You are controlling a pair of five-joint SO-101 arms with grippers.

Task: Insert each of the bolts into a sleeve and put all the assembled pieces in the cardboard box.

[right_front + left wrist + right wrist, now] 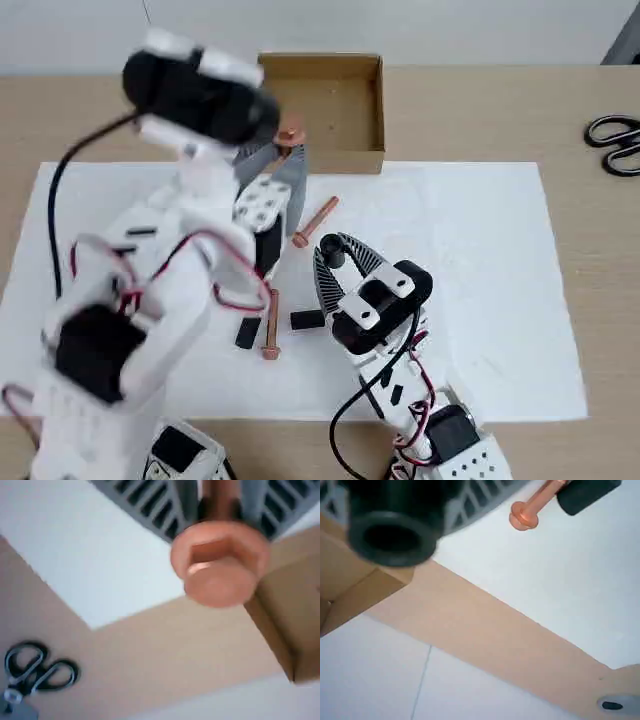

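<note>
Two arms work over a white sheet [480, 280] on the worktop [500, 110].

- Left sleeve [248, 332]: black, loose on the sheet, near side.
- Near bolt [271, 325]: copper-coloured, lies just right of the left sleeve with its head at the near end.
- Left gripper [284, 158]: clamped on the held bolt [291, 133]. The head sticks out past the grey fingers [150, 502], at the near left corner of the cardboard box [365, 100].
- Second sleeve [307, 320]: black, loose, right of the near bolt.
- Middle bolt [315, 220]: lies diagonally on the sheet between the two grippers, head at the near-left end.
- Right gripper [338, 258]: closed around the held sleeve [331, 250], a black tube with its open bore showing in the right wrist view.
- Scissors [615, 140]: far right, on bare worktop.
</note>
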